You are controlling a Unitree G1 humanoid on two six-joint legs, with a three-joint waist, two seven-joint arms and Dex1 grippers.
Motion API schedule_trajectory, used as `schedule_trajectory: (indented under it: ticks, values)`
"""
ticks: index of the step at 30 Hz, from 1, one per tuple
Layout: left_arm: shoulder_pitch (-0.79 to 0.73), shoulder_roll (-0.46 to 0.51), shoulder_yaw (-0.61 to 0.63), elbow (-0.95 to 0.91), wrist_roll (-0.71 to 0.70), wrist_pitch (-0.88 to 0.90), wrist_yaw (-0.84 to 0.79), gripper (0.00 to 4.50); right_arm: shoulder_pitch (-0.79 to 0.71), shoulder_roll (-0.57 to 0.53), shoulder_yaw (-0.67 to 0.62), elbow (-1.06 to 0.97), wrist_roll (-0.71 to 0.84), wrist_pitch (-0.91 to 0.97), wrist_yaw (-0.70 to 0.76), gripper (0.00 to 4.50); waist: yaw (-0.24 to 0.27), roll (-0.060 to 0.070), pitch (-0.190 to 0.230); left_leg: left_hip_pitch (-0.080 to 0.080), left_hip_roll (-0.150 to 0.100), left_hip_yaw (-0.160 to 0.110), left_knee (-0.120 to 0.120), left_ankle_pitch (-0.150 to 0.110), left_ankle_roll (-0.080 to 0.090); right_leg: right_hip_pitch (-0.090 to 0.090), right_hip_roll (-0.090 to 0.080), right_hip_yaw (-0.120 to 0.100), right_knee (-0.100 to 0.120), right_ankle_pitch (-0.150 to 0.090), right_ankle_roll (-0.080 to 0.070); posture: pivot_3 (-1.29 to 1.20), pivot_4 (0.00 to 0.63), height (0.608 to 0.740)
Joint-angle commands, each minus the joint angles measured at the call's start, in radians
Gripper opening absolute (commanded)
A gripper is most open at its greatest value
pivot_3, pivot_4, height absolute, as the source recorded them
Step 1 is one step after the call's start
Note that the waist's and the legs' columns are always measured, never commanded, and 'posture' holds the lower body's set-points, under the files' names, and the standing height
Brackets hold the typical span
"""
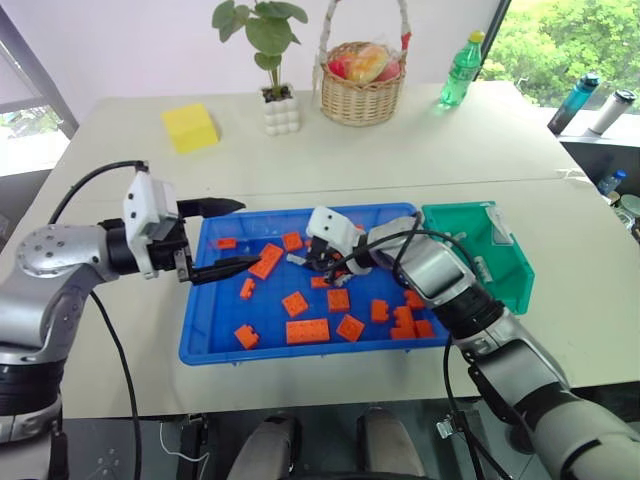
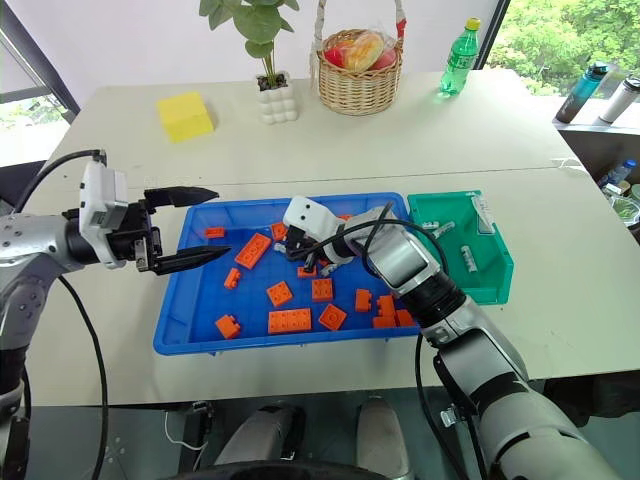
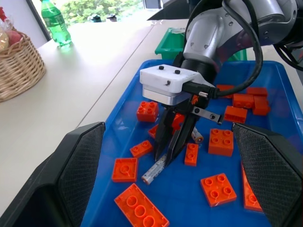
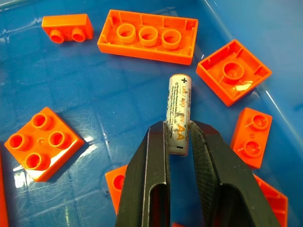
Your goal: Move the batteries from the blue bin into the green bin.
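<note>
A: Right gripper (image 4: 179, 142) pinches one battery (image 4: 179, 111) by its lower end, on the floor of the blue bin (image 1: 215, 345) among orange bricks (image 1: 307, 331).

B: Grip looks short. Judgement: lift straight and slowly so it doesn't pivot out, then carry to the green bin (image 1: 515, 290), just right of the blue bin.

A: Left gripper (image 1: 232, 237) hangs wide open over the blue bin's left rim, holding nothing.
</note>
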Motion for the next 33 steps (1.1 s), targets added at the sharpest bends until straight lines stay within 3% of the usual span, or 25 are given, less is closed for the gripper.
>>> schedule_trajectory:
  ticks: [1, 2, 12, 16, 29, 33]
  values:
    - [-0.027, 0.004, 0.013, -0.007, 0.006, -0.024, -0.001, 4.50, 0.019, 0.009, 0.030, 0.017, -0.015, 0.005, 0.008, 0.20, 0.000, 0.000, 0.000, 0.000, 0.000, 0.000, 0.000, 0.000, 0.000, 0.000, 0.000, 0.000, 0.000, 0.000, 0.000, 0.00, 0.150, 0.737]
    - [-0.030, 0.004, 0.012, -0.003, 0.006, -0.024, -0.001, 4.50, 0.019, 0.010, 0.030, 0.017, -0.017, 0.006, 0.009, 0.02, 0.000, -0.001, 0.000, 0.000, 0.000, 0.000, 0.000, 0.000, 0.000, 0.000, 0.000, 0.000, 0.000, 0.000, 0.000, 0.00, 0.150, 0.737]
    - [-0.042, 0.000, 0.007, 0.013, 0.016, -0.031, -0.009, 4.50, 0.019, 0.009, 0.018, -0.016, -0.019, 0.020, 0.018, 0.02, 0.001, -0.001, -0.001, 0.001, 0.000, 0.000, 0.000, 0.000, 0.000, 0.001, 0.000, 0.000, 0.001, 0.000, 0.000, 0.00, 0.150, 0.737]
    - [-0.048, -0.001, 0.004, 0.019, 0.018, -0.034, -0.011, 4.50, 0.014, 0.011, 0.025, -0.020, -0.026, 0.021, 0.016, 1.17, 0.001, -0.001, -0.001, 0.001, 0.000, 0.000, 0.000, 0.000, 0.000, 0.001, 0.000, 0.000, 0.001, 0.000, 0.000, 0.00, 0.150, 0.737]
    - [-0.056, 0.003, 0.004, 0.021, 0.019, -0.033, -0.015, 4.50, -0.002, 0.054, 0.017, 0.069, -0.030, -0.017, 0.011, 1.17, -0.001, -0.001, -0.001, 0.001, 0.000, 0.000, 0.000, 0.000, 0.000, 0.000, 0.000, 0.000, 0.002, 0.000, 0.000, 0.00, 0.150, 0.737]
    - [-0.050, 0.004, 0.007, 0.013, 0.016, -0.030, -0.012, 4.50, 0.003, 0.052, 0.010, 0.047, -0.029, -0.010, 0.011, 0.06, 0.000, -0.001, -0.001, 0.001, 0.000, 0.000, 0.000, 0.000, 0.000, 0.000, 0.000, 0.000, 0.002, 0.000, 0.000, 0.00, 0.150, 0.737]
